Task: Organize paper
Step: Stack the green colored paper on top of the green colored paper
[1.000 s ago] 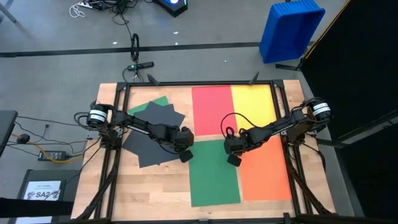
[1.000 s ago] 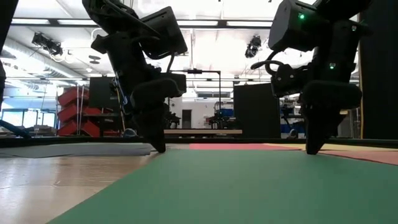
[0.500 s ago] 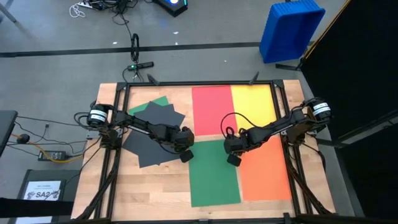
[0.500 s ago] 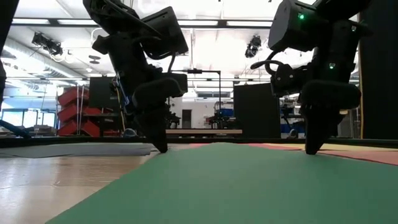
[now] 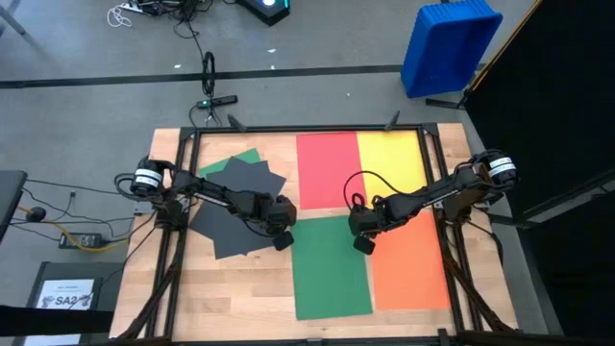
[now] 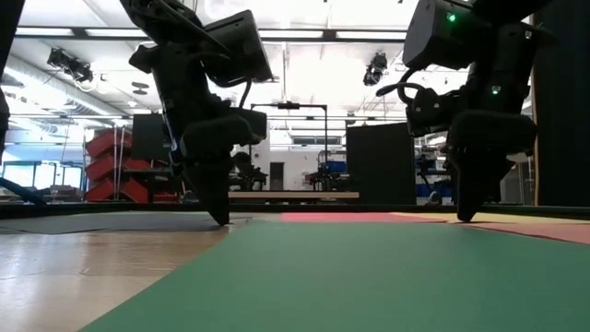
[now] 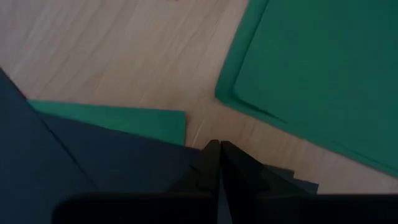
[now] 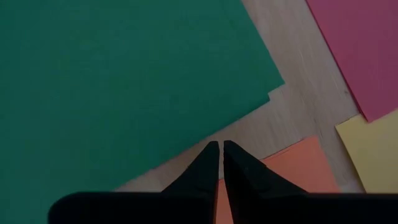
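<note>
Both grippers clenched, tips down on the table, nothing held.

Left gripper (image 5: 282, 240) presses at the dark paper (image 5: 235, 207) pile's corner; right gripper (image 5: 362, 244) touches the orange sheet (image 5: 408, 264) beside the green stack (image 5: 330, 269).

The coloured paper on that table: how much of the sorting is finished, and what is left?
Mostly done, it seems: red, yellow, orange and green sheets lie squared up side by side. In hand: the shut left gripper is at the edge of the dark sheets; the shut right gripper presses near the orange corner. Left: the dark sheets, fanned crookedly over another green sheet.
</note>
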### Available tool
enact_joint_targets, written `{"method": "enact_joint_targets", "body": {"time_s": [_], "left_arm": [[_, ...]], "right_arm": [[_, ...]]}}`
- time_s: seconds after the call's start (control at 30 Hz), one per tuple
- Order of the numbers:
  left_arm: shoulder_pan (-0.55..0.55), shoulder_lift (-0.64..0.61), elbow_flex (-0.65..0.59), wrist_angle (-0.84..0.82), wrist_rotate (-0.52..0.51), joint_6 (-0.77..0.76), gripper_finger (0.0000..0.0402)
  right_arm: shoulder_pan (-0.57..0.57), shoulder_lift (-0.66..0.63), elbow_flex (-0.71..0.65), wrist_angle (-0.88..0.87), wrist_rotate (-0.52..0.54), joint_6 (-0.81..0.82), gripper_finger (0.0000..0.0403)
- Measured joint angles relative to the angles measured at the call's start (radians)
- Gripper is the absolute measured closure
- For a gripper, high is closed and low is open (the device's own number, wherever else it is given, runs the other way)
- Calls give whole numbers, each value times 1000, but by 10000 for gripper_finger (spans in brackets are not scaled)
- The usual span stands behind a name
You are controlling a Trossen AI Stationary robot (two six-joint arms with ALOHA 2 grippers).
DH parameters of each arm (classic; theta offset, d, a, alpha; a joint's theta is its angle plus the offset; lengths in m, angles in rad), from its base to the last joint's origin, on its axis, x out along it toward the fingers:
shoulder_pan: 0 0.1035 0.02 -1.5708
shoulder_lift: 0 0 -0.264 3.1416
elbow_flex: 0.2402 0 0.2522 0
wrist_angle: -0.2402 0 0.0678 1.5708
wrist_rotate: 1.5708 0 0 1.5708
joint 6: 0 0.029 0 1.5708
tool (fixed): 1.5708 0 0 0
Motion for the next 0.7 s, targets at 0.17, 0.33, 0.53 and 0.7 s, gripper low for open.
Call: {"method": "enact_joint_targets", "body": {"time_s": [0.17, 0.33, 0.53, 0.7], "left_arm": [[0, 12, 2, 29, -3, -1, 402], [0, 30, 4, 65, 1, 4, 402], [0, 51, 7, 56, 1, 5, 402], [0, 51, 9, 28, 6, 8, 402]], "right_arm": [[-9, 2, 1, -4, -7, -2, 403], [-21, 2, 1, -3, -8, -4, 403], [-25, 2, 2, 4, -11, -11, 403], [-27, 2, 2, 5, -15, -11, 403]]}}
